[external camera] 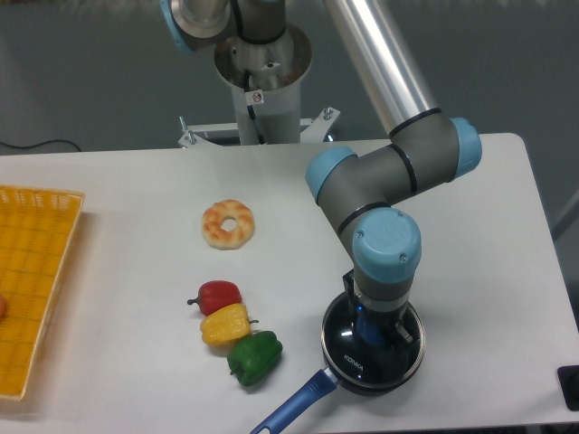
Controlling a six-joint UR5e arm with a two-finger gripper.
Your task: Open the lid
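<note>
The gripper stands straight down over the lid, which sits on its pan directly beneath the jaws, with the blue knob just showing under the wrist. Whether the jaws are clenched on that knob or still released cannot be told, since the wrist housing hides the fingertips. To do this step well, I judge the grip should be centred on the knob and the pull go straight up, so the metal rim clears the pan evenly and the pan is not dragged along. The pan handle runs off below-left of the jaws toward the near table edge (little margin there). Open room lies to their right and behind; the three peppers and the bagel lie to their left, and the yellow basket much farther left.
</note>
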